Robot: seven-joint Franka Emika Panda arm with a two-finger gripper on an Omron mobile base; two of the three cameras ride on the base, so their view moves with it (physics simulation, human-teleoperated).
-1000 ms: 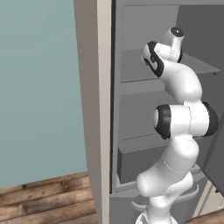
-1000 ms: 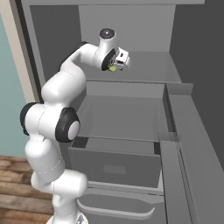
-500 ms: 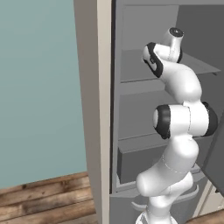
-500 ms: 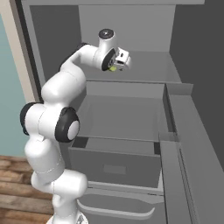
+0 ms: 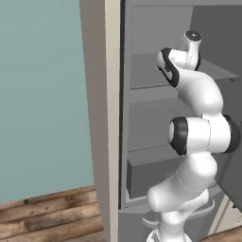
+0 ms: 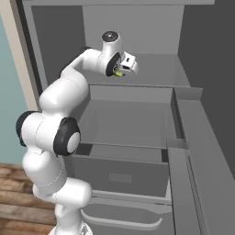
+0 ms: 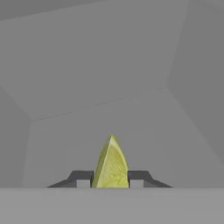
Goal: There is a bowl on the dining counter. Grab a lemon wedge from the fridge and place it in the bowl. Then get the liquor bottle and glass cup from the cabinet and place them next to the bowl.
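Closing since the earlier frame, the pincer (image 7: 111, 180) now clamps the lemon wedge (image 7: 111, 165) between its fingertips over the fridge (image 6: 151, 69) shelf. Advise lifting straight before withdrawing.

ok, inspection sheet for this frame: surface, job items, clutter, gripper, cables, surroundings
Surface: grey upper fridge shelf, bare apart from the wedge.
Job items: lemon wedge, pale yellow-green, point up, on that shelf; fridge open, drawer at the bottom.
Clutter: nothing seen.
Gripper: gripper reached into the upper shelf, one finger touching each side of the wedge; wedge not lifted.
Cables: nothing seen.
Surroundings: teal wall, beige fridge surround, wooden floor.
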